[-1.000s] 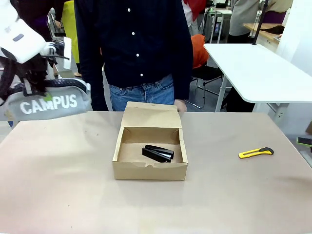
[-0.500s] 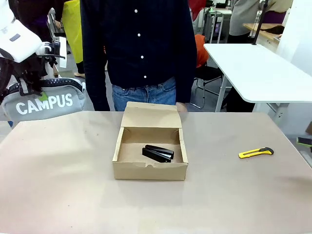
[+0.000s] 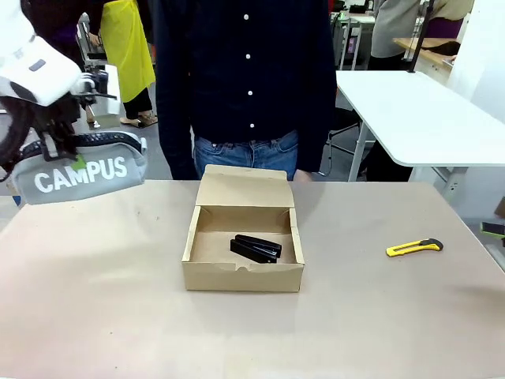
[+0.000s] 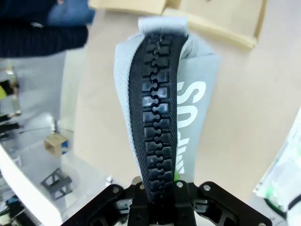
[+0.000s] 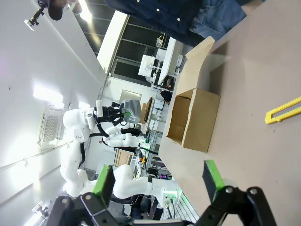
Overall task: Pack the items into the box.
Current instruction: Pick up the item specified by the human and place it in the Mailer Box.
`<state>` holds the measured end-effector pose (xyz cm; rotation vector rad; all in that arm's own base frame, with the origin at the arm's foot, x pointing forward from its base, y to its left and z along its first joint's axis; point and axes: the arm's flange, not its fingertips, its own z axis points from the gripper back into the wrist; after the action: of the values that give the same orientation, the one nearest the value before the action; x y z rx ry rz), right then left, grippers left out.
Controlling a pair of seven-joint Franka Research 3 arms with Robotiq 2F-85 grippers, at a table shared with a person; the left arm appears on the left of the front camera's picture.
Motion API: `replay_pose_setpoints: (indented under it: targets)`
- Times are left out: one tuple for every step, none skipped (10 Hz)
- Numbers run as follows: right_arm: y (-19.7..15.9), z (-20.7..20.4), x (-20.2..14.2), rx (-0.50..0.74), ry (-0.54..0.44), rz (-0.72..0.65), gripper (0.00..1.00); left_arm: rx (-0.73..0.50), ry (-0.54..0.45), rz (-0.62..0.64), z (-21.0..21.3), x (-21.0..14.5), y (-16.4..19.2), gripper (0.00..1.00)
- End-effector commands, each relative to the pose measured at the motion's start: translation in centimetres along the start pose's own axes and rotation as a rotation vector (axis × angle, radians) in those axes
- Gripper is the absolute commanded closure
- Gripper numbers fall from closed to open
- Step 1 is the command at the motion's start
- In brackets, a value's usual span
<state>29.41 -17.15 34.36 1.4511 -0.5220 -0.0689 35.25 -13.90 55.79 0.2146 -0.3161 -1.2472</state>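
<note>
Up at the table's (image 3: 95, 308) far left corner, the left pincer (image 3: 63, 144) is clamped on the zipper edge of the grey pouch (image 3: 83, 170), which hangs directly beneath it in the air, lettering facing the camera, well left of the box (image 3: 243, 275). Inside that open box lies the stapler (image 3: 256, 248). In its own wrist view, the right pincer (image 5: 157, 181) has its fingers spread apart, holding nothing.

so the stapler (image 3: 256, 249) sits in the box (image 3: 243, 276) mid-desk (image 3: 118, 316), knife (image 3: 414, 248) off to its right, pouch (image 3: 79, 170) up in the air far left
</note>
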Motion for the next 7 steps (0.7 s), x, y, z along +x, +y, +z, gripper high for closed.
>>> replay_pose_setpoints:
  targets:
    - [0.3, 0.2, -0.3, 0.005, 0.012, 0.002, 0.00, -0.056, -0.021, -0.041, -0.3, 6.3, -2.7, 0.93]
    - [0.3, 0.2, -0.3, 0.005, 0.012, 0.002, 0.00, -0.078, -0.028, -0.091, -1.3, 9.6, -3.6, 0.93]
    - [0.3, 0.2, -0.3, 0.005, 0.012, 0.002, 0.00, -0.088, -0.036, -0.132, -2.9, 12.8, -4.5, 0.93]
    - [0.3, 0.2, -0.3, 0.005, 0.012, 0.002, 0.00, -0.039, -0.051, -0.224, -4.7, 16.8, -5.5, 0.93]
    - [0.3, 0.2, -0.3, 0.005, 0.012, 0.002, 0.00, -0.009, -0.038, -0.264, -5.9, 19.2, -5.8, 0.93]
    - [0.3, 0.2, -0.3, 0.005, 0.012, 0.002, 0.00, -0.010, -0.043, -0.288, -6.9, 21.3, -6.0, 0.93]
    - [0.3, 0.2, -0.3, 0.005, 0.012, 0.002, 0.00, -0.008, -0.027, -0.295, -7.8, 23.0, -6.2, 0.93]
